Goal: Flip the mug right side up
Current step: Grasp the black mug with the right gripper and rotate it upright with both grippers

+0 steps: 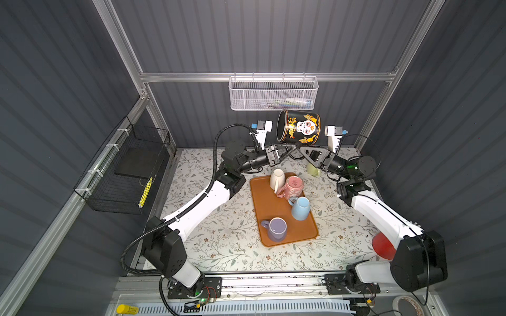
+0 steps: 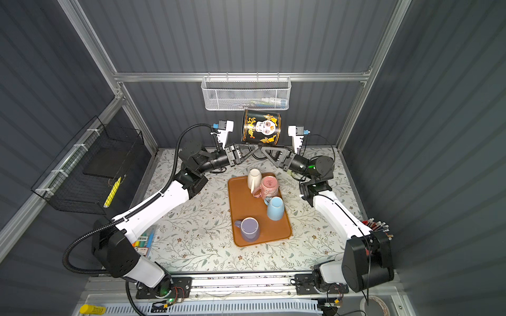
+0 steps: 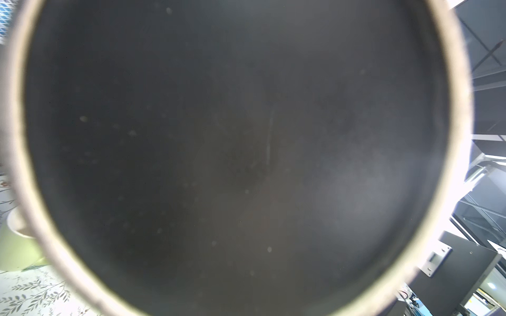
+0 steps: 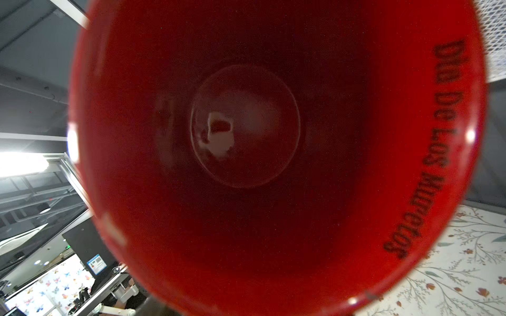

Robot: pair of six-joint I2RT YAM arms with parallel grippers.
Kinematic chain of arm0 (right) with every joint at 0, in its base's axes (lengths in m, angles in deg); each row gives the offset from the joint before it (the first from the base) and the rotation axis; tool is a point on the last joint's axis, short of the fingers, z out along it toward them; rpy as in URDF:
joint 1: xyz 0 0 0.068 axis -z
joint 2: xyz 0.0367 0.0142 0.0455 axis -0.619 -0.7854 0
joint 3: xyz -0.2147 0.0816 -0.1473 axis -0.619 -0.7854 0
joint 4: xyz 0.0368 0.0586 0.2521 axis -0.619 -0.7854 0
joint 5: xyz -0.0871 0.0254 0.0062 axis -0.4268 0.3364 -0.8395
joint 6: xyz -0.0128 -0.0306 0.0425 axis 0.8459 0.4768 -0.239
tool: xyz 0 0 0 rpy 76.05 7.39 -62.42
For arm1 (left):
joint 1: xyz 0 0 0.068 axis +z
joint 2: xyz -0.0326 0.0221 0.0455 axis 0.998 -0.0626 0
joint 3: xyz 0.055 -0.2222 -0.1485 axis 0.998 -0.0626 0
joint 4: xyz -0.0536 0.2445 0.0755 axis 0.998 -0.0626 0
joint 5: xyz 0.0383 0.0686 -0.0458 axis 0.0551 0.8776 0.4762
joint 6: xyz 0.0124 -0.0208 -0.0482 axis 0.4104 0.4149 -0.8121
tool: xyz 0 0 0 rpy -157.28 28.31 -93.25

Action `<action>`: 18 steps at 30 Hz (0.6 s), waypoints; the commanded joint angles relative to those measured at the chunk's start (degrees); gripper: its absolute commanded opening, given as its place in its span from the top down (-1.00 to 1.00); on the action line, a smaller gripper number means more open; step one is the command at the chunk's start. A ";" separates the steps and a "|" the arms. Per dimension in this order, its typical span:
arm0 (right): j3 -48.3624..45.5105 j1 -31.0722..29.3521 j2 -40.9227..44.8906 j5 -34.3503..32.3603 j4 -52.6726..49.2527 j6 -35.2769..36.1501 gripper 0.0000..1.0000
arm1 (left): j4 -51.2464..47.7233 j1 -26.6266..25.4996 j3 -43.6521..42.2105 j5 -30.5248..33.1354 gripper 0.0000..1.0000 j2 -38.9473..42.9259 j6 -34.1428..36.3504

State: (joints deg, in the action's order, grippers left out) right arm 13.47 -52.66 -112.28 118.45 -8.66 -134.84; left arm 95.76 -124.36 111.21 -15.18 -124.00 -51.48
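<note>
Red-glazed and lettered inside, the black skull mug (image 4: pixel 246 232) fills your right wrist view. It hangs on its side just above both grippers, mouth toward your right gripper (image 1: pixel 302 150), base toward your left gripper (image 1: pixel 290 148). The left is clamped shut beneath it, apparently on the handle, likely mid-turn. Whether the right has closed, you cannot tell. Both arms reach up and inward, tips nearly touching.

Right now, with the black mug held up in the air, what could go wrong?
The black mug lies sideways high above the table, held only from below. If the left gripper lets go too early, it may fall and break. The right gripper is almost against the left one, so the two could collide.
</note>
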 commanded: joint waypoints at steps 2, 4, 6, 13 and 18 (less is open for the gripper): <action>1.72 -0.26 0.24 -1.76 4.89 -0.57 0.31 | 10.68 -0.59 1.08 -1.92 1.00 0.94 -0.68; 1.35 -0.26 0.43 -2.22 4.93 -0.46 0.47 | 11.24 -0.63 0.83 -2.03 1.00 0.96 -0.94; 0.93 -0.26 0.51 -2.67 5.14 -0.37 0.71 | 11.79 -0.63 -1.25 -2.12 1.00 1.01 -1.17; -0.60 -0.24 1.55 -3.50 4.56 0.73 1.00 | 13.87 -0.58 -2.67 -2.43 1.00 -0.22 -2.56; -2.47 -0.19 3.14 -4.83 2.24 3.88 1.00 | 12.19 -0.53 -4.30 -1.73 0.52 0.30 -1.30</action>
State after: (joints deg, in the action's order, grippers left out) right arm 11.33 -53.01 -111.69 116.66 -8.94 -135.30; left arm 104.18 -124.34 106.99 -15.49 -124.85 -52.12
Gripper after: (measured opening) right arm 0.179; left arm 0.221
